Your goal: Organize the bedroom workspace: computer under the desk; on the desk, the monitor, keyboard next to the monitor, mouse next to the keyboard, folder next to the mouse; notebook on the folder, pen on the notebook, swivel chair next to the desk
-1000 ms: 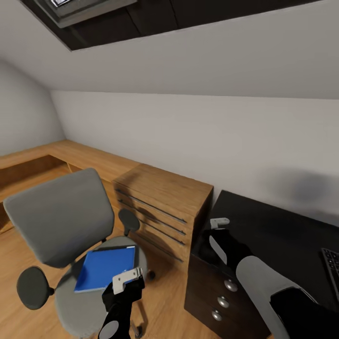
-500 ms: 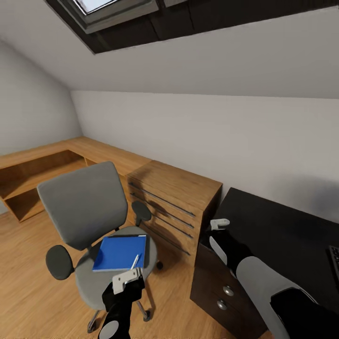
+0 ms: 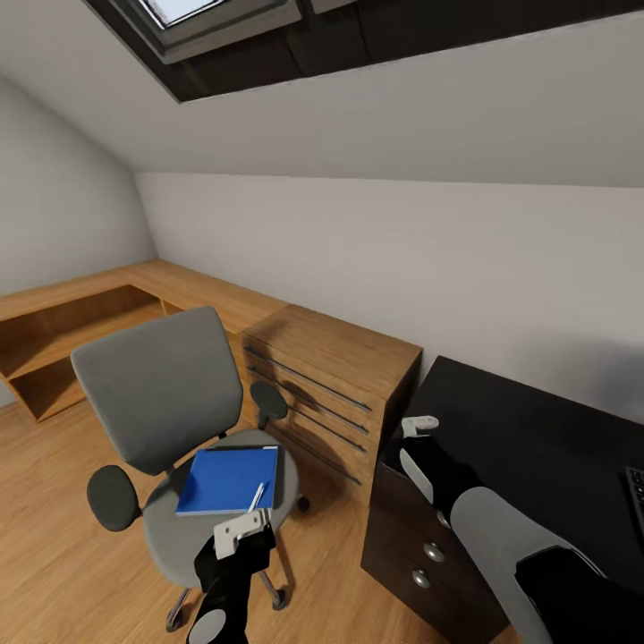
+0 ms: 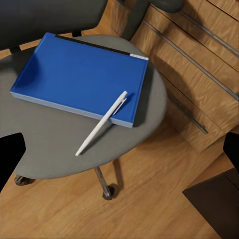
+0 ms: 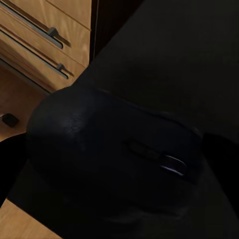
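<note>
Currently: right tool (image 3: pixel 418 424) looks clenched on the mouse (image 5: pixel 114 154). The wrist view has the black shell right up between the fingers, though the pads themselves are too dark to make out. It hangs over the near corner of the table (image 3: pixel 537 438), with the wooden chest (image 3: pixel 331 376) just beyond that corner.

Left tool (image 3: pixel 241 529) is released, jaws wide. It hovers above the front of the chair (image 3: pixel 148 394) seat. The folder (image 4: pixel 79 74) lies flat on the seat just ahead of this tool. The pen (image 4: pixel 102 123) lies nearer, one end propped on the folder's near edge and the other on the cushion.

Step in hand, as judged: set the mouse down.

- The keyboard (image 3: pixel 636 501) is well off to the right of the right tool, so carry the mouse inward that way before you lower it.
- Don't release here; this corner is an edge, and the mouse could slide off.
- Lower until the mouse sits flat, then release.
- Keep the left tool clear of the pen. A nudge would likely roll it off the seat.
- Later, lift the pen before the folder.
</note>
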